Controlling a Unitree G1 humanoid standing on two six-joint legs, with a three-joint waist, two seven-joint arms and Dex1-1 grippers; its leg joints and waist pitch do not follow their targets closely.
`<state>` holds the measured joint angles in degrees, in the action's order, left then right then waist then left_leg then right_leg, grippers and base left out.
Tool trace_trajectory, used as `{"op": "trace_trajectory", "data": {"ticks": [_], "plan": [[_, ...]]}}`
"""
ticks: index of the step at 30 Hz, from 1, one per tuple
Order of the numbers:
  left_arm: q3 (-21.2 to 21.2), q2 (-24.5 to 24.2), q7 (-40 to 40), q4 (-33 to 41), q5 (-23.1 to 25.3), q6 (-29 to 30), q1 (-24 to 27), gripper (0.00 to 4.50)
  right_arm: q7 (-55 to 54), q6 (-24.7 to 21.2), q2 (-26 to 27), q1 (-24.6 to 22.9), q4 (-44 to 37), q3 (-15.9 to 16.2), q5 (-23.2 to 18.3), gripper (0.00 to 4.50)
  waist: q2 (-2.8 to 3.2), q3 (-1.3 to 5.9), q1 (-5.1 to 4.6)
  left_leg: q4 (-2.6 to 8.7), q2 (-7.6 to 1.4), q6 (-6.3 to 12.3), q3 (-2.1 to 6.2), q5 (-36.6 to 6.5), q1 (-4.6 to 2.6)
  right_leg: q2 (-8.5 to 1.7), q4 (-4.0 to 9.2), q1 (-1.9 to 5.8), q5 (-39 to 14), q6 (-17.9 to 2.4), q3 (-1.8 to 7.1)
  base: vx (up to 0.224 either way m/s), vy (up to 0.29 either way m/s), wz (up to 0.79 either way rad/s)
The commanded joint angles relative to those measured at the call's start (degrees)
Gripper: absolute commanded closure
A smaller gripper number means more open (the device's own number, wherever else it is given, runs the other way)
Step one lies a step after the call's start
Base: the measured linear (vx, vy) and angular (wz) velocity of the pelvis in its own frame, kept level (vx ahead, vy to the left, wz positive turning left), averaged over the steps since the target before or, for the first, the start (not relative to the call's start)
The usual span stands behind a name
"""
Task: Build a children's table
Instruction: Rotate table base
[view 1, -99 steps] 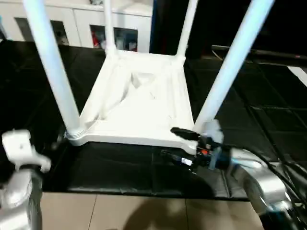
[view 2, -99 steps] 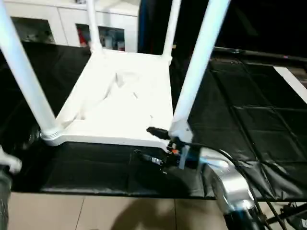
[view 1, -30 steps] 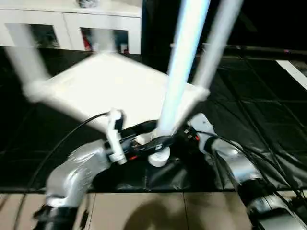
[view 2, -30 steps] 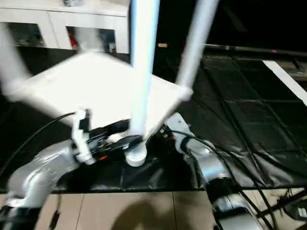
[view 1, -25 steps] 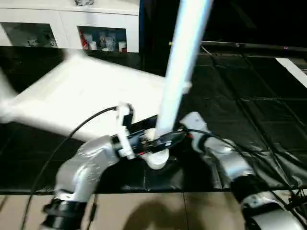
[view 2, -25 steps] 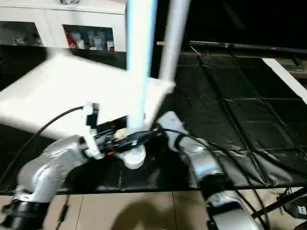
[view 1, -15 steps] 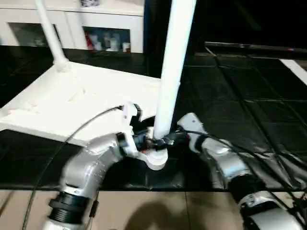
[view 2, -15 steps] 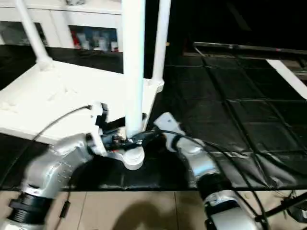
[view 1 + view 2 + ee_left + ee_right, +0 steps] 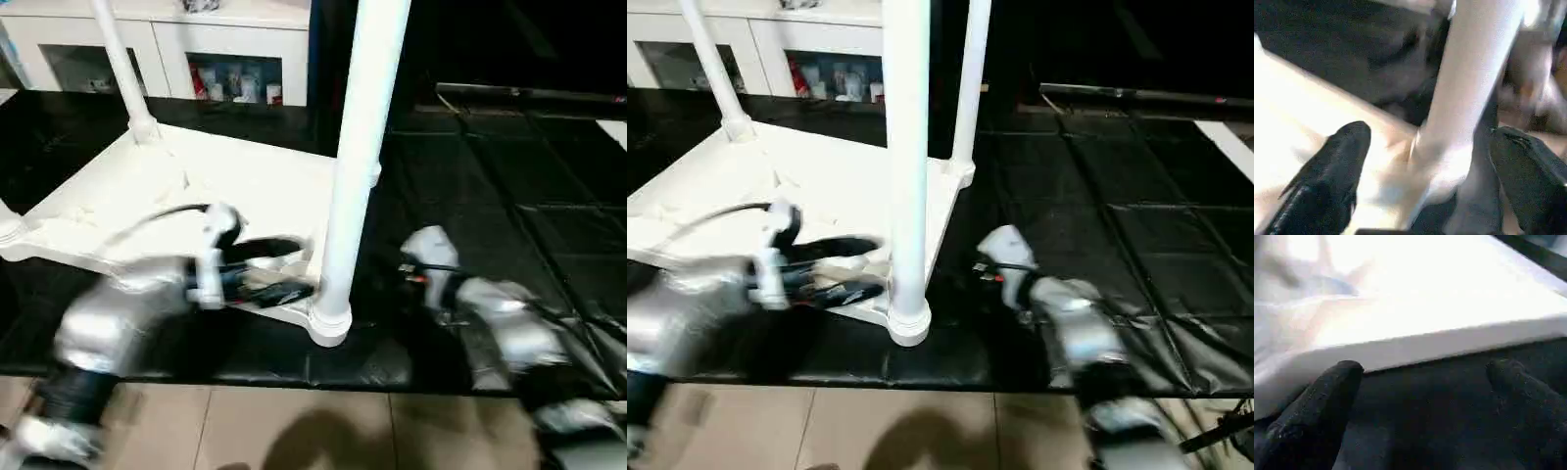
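Left eye view: one upturned white plastic children's table (image 9: 196, 186) lies centre-left on black mats, three tubular legs (image 9: 358, 157) visible. Left gripper (image 9: 284, 269) and right gripper (image 9: 404, 269), jaws wide, hold nothing.

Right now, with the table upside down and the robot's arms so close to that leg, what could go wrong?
1. The left gripper sits with open jaws right beside the near leg; a sideways swing might knock the leg crooked in its corner socket.
2. That corner rests close to the black mat's edge, so a push could slide the table top toward the bare floor.
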<state>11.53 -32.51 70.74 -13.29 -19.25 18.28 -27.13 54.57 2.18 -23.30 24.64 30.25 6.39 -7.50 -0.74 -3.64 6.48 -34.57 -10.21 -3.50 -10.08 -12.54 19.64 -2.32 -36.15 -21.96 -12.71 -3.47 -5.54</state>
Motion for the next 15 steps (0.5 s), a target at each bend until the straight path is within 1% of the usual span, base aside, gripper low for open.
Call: {"op": "trace_trajectory", "data": {"ticks": [1, 2, 3, 4, 5, 6, 7, 8, 9, 10, 11, 12, 13, 14, 15], "plan": [[3.14, -1.25, 1.67, -2.80, 4.91, -3.86, -1.71, 0.55, 5.06, -2.54, -2.03, -1.01, -4.36, 0.78, -2.37, 0.00, 0.87, 4.08, 0.46, 3.42, -3.62, 5.75, 1.52, -1.69, 0.20, -6.46, 3.98, 3.62, -0.67, -9.20, 4.30, 0.000, 0.000, 0.00], [3.92, -1.57, 1.87, -3.80, 6.07, -4.86, -2.32, 0.55, 6.37, -3.31, -2.81, -1.47, -5.54, 0.92, -2.88, 0.00, 0.78, 4.09, 0.50, 3.41, -3.57, 5.66, 1.51, -1.81, 0.29, -6.46, 4.01, 3.73, -0.90, -9.00, 4.28, 0.000, 0.000, 0.00], [4.85, -1.84, 2.13, -5.00, 7.36, -6.23, -3.04, 0.69, 7.87, -4.33, -3.72, -2.04, -7.02, 1.03, -3.61, 0.00, 0.90, 4.02, 0.68, 3.41, -3.52, 5.60, 1.52, -2.08, 0.29, -6.49, 4.29, 3.64, -1.90, -8.63, 4.28, 0.000, 0.000, 0.00], [6.47, -2.09, 2.15, -7.18, 9.64, -8.23, -4.36, 0.80, 10.54, -6.55, -5.61, -3.18, -9.92, 1.44, -4.81, 0.00, 0.91, 4.12, 0.97, 3.39, -3.58, 5.40, 1.50, -2.33, 0.17, -6.53, 4.33, 3.65, -2.44, -8.50, 4.29, 0.000, 0.000, 0.00], [7.09, -2.14, 2.24, -8.02, 10.45, -8.94, -4.89, 0.80, 11.71, -7.44, -6.43, -3.67, -11.16, 1.68, -5.29, 0.00, 0.94, 4.13, 1.11, 3.34, -3.56, 5.48, 1.56, -2.33, 0.28, -6.50, 4.30, 3.70, -2.55, -8.39, 4.25, 0.000, 0.000, 0.00], [8.09, -2.05, 2.57, -9.63, 11.80, -10.30, -5.85, 0.85, 13.84, -9.24, -8.04, -4.66, -13.61, 2.17, -6.13, 0.00, 0.91, 4.20, 1.28, 3.32, -3.65, 5.37, 1.51, -2.32, 0.21, -6.54, 4.31, 3.63, -2.54, -8.30, 4.27, 0.000, 0.000, 0.00], [8.67, -1.75, 2.62, -10.91, 12.65, -11.17, -6.61, 0.90, 15.46, -10.68, -9.32, -5.45, -15.53, 2.60, -6.79, 0.00, 0.95, 4.18, 1.80, 3.25, -3.49, 5.52, 1.53, -2.22, 0.27, -6.41, 4.53, 3.66, -3.01, -7.68, 4.21, 0.000, 0.000, 0.00], [9.38, -1.04, 3.00, -13.15, 13.80, -12.85, -7.90, 1.01, 17.25, -12.68, -10.88, -6.47, -18.12, 2.95, -7.65, 0.00, 1.04, 4.25, 1.98, 3.24, -3.62, 5.36, 1.56, -2.19, 0.26, -6.58, 4.38, 3.64, -2.89, -7.70, 4.22, 0.000, 0.000, 0.00], [9.56, -0.88, 3.11, -13.63, 14.08, -13.27, -8.19, 1.14, 17.56, -13.09, -11.18, -6.67, -18.65, 2.99, -7.83, 0.00, 0.72, 4.19, 2.20, 3.24, -3.42, 5.47, 1.52, -2.20, 0.35, -6.40, 4.61, 3.69, -3.45, -6.96, 4.19, 0.000, 0.000, 0.00], [9.92, -0.55, 3.39, -14.81, 14.69, -14.40, -8.83, 1.24, 17.93, -14.04, -11.58, -7.00, -19.62, 2.95, -8.19, 0.00, 0.92, 4.31, 2.38, 3.25, -3.53, 5.25, 1.65, -1.89, 0.49, -6.70, 4.45, 3.67, -3.54, -7.09, 4.14, 0.000, 0.000, 0.00], [10.14, -0.36, 3.62, -15.56, 15.09, -15.18, -9.22, 1.27, 18.09, -14.62, -11.79, -7.18, -20.19, 2.90, -8.41, 0.00, 0.83, 4.32, 2.35, 3.25, -3.50, 5.10, 1.59, -1.88, 0.47, -6.62, 4.53, 3.62, -3.71, -7.07, 4.11, 0.000, 0.000, 0.00], [10.52, 0.13, 4.01, -16.81, 15.61, -16.29, -9.94, 1.34, 18.48, -15.62, -12.16, -7.55, -21.36, 2.93, -8.96, 0.00, 1.05, 4.32, 2.45, 3.24, -3.49, 5.01, 1.68, -1.98, 0.50, -6.70, 4.56, 3.60, -4.03, -7.09, 4.07, 0.000, 0.000, 0.00], [11.18, 1.28, 4.55, -19.15, 16.32, -18.40, -11.27, 1.46, 18.85, -17.37, -12.64, -8.14, -23.09, 3.01, -9.72, 0.00, 0.82, 4.28, 2.49, 3.22, -3.42, 5.04, 1.61, -2.09, 0.52, -6.54, 4.80, 3.59, -4.61, -6.76, 4.07, 0.000, 0.000, 0.00], [11.50, 1.92, 4.93, -20.06, 16.45, -19.10, -11.83, 1.58, 19.00, -17.87, -12.74, -8.37, -23.61, 3.10, -9.88, 0.00, 0.79, 4.33, 2.67, 3.15, -3.37, 5.05, 1.57, -2.05, 0.49, -6.58, 4.83, 3.61, -4.84, -6.42, 4.08, 0.000, 0.000, 0.00], [11.71, 2.34, 5.19, -20.67, 16.49, -19.56, -12.17, 1.65, 19.05, -18.19, -12.77, -8.53, -23.93, 3.15, -9.93, 0.00, 0.86, 4.43, 2.80, 3.16, -3.51, 4.98, 1.63, -1.69, 0.53, -6.68, 4.65, 3.54, -4.52, -6.55, 4.07, 0.000, 0.000, 0.00]]}}
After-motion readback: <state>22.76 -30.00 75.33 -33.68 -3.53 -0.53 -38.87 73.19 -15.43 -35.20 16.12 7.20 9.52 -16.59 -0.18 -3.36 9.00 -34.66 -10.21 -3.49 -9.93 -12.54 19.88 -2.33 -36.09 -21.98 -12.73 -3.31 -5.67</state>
